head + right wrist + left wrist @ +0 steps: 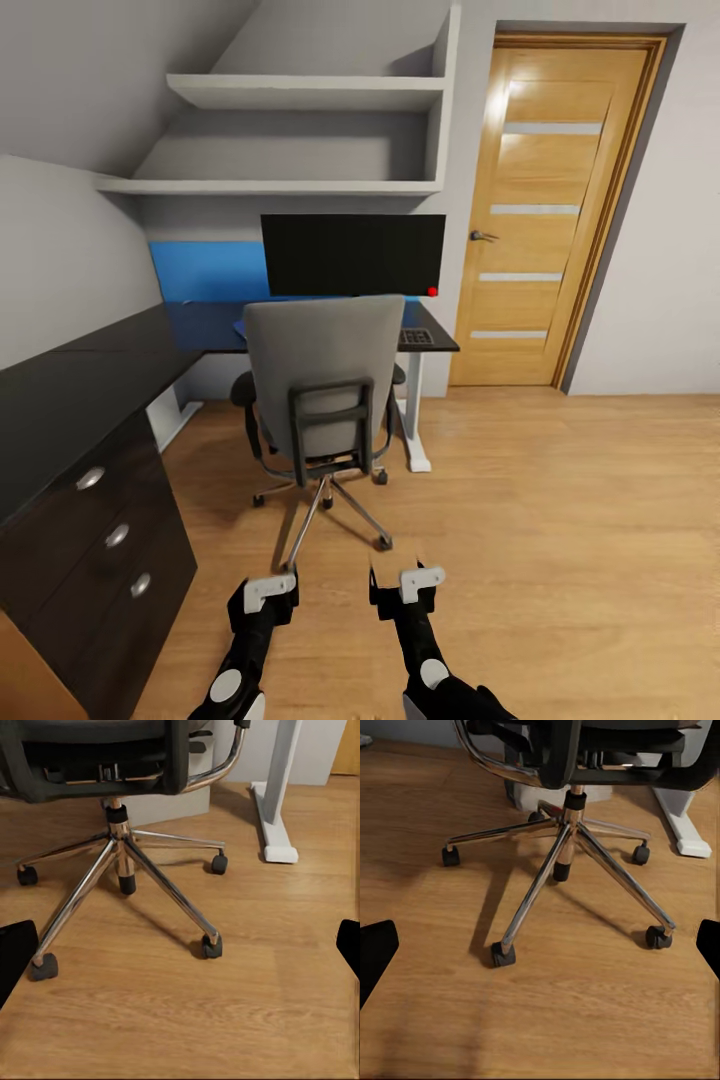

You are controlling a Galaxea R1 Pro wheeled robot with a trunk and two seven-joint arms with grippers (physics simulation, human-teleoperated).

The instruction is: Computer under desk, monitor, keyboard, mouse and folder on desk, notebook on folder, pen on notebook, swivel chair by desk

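Sloped grey-white walls, an oak door (545, 215) and a light wood floor (560, 520) make up the bedroom you are facing. Take the swivel chair (322, 400) as your landmark: it stands with its grey back toward you, its silver five-star base (562, 862) on the floor, pulled up close to the desk (110, 370). Beyond the chair, the monitor (353, 255) stands upright on the desk, its red dot at the lower corner nearest the door. Just past the chair's door-side edge you can see one end of the keyboard (416, 337) lying flat on the black desktop. Behind the monitor runs the blue back panel (205, 270), and the desk's white leg (274, 802) stands beside the chair base on the door side. The chair back hides its seat from you.

Your left gripper (265, 597) hangs low over the floor, short of the chair's nearest caster (502, 955), its fingers spread wide, holding nothing and touching nothing. Your right gripper (405, 590) sits level with it on the chair's door side, likewise spread apart and empty, clear of the chair base.
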